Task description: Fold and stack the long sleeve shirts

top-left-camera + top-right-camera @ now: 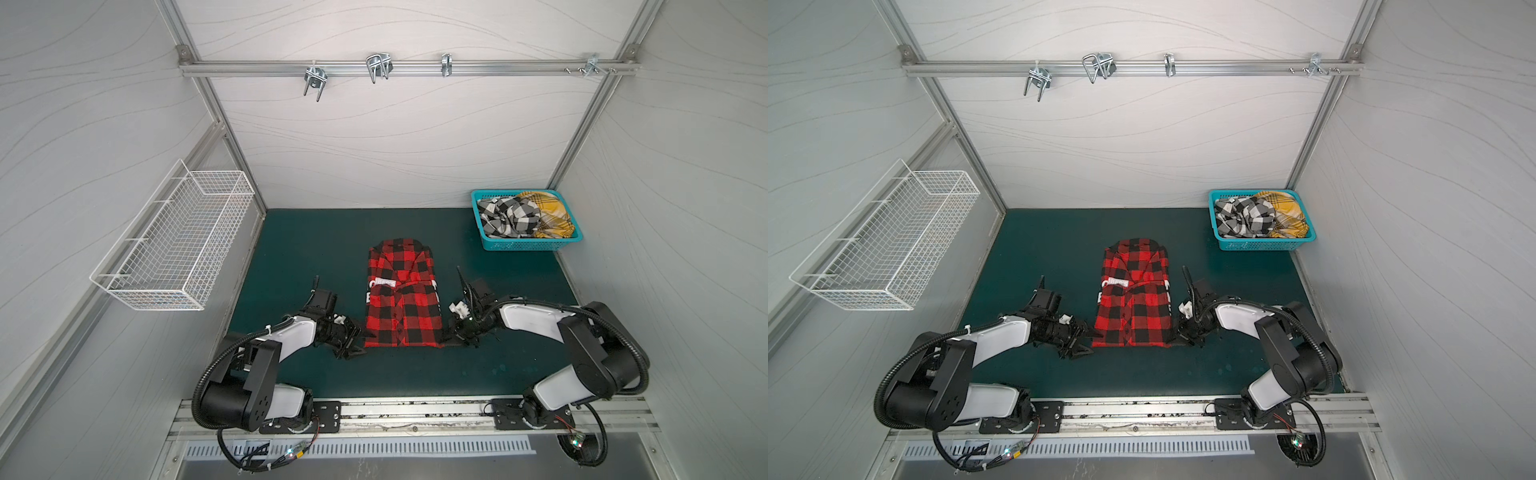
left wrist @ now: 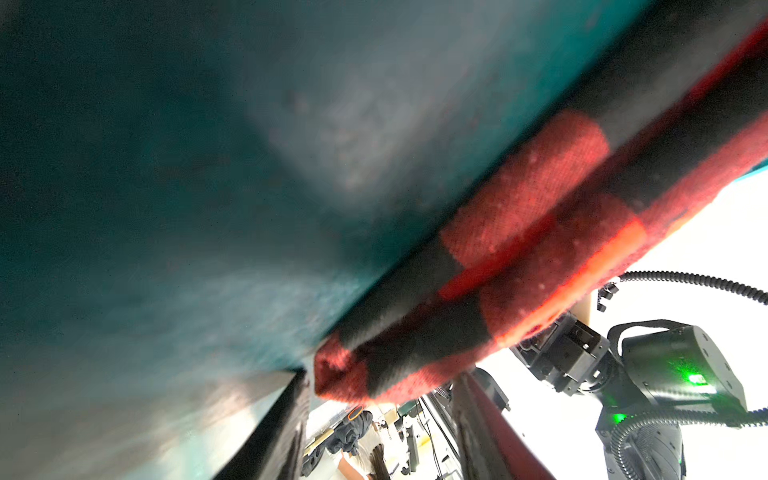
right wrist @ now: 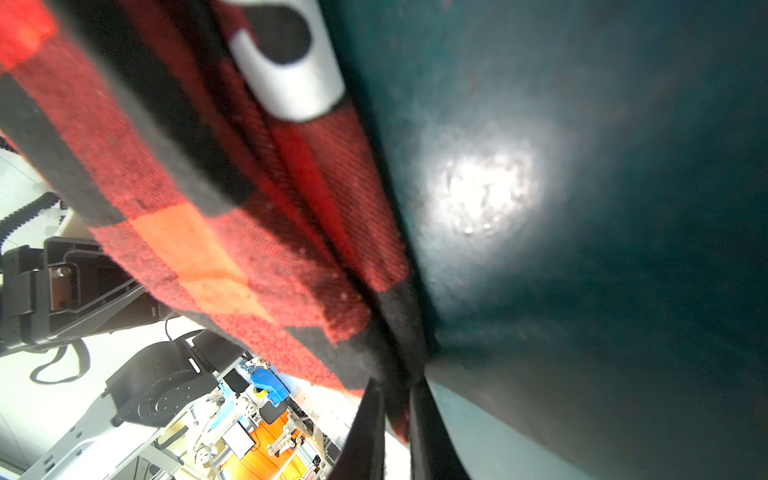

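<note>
Currently: red plaid on the desk, both arms at its near hem

Red-and-black plaid shirt (image 1: 401,307) lies mid-desk (image 1: 311,249), folded into a narrow rectangle. Collar is at the far end, hem at the near end, and white block letters show at both sides. It shows the same way in both top views.

Right end effector (image 1: 451,338) is down at the near-right hem corner. It's clenched on the shirt: the right wrist view shows the fingers (image 3: 365,432) nearly together with plaid cloth pinched between them.

Left end effector (image 1: 355,347) sits low at the near-left hem corner. It's released, with the jaws standing apart. In the left wrist view the hem corner sits just beside one finger (image 2: 274,432) and isn't squeezed. I can't tell whether the cloth touches that finger.

Turquoise basket (image 1: 523,245) is at the far right of the desk, well apart from the red shirt. Two crumpled shirts are inside it:
- black-and-white check shirt (image 1: 509,216) on the left
- yellow plaid shirt (image 1: 548,216) on the right, touching the check one

White wire basket (image 1: 178,241) hangs on the left wall.
</note>
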Tool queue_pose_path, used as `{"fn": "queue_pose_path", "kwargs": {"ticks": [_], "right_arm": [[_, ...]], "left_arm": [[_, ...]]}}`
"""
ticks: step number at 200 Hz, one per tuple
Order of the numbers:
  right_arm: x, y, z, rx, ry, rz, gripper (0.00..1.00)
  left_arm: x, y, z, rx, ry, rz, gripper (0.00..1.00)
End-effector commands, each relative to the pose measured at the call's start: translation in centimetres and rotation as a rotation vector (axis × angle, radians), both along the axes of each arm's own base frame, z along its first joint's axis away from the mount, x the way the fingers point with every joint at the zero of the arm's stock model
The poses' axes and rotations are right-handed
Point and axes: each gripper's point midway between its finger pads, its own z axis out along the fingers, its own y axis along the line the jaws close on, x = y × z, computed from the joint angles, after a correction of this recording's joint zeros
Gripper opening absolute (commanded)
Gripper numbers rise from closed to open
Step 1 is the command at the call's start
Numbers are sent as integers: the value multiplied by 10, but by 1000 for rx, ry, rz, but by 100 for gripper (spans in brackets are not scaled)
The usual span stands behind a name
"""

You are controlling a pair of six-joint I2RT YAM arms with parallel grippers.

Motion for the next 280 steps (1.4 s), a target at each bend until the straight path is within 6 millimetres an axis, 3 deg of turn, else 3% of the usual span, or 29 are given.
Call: {"fn": "queue_pose_path", "kwargs": {"ticks": [1,55,123,170,228,280], "right_arm": [[-1,2,7,3,1,-1,14],[0,3,6,1,2,2,14],[-3,2,0,-1,11,1,13],[-2,6,2,0,9,6,13],[-1,7,1,0,7,6,13],[-1,7,2,2,9,7,13]], "left_arm": [[-3,32,-40,227,21,33,55],[5,40,-44,272,16,24,53],[9,46,-32,299,-31,14,54],[15,41,-40,275,-14,16,53],[15,49,-50,320,4,10,49],[22,52,-46,325,-17,16,52]]}}
